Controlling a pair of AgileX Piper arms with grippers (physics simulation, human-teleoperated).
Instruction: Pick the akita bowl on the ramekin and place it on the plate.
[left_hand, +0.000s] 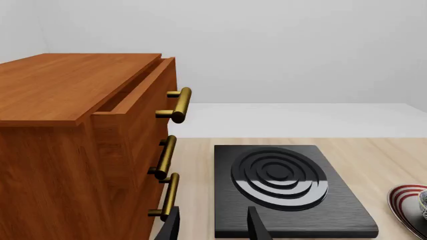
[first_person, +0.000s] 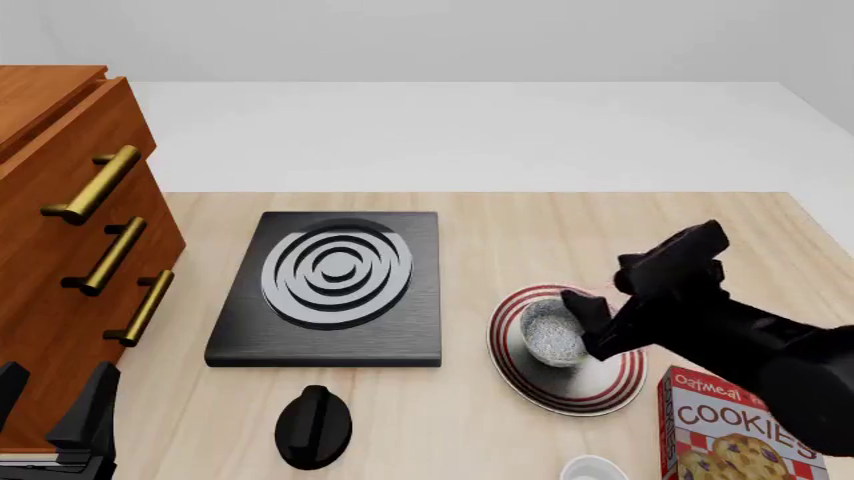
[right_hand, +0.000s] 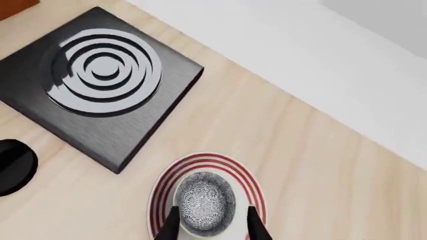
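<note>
The akita bowl (right_hand: 203, 202) (first_person: 550, 335), speckled grey inside with a light rim, sits upright on the red-ringed plate (right_hand: 200, 162) (first_person: 607, 395). My right gripper (right_hand: 212, 227) (first_person: 594, 325) hovers just above it, open, with a finger on either side of the bowl and a small gap to the rim. The white ramekin (first_person: 594, 468) shows partly at the near table edge, with nothing on it. At the near left, beside the cabinet, my left gripper (first_person: 47, 400) (left_hand: 212, 225) is open and holds nothing. The plate's rim (left_hand: 403, 197) also shows in the left wrist view.
A black square stove burner (first_person: 334, 285) with grey rings lies left of the plate. A wooden cabinet (first_person: 60, 230) with brass handles stands at the left, its top drawer slightly open. A black knob (first_person: 312, 427) and a cookies box (first_person: 727, 430) sit near the front edge.
</note>
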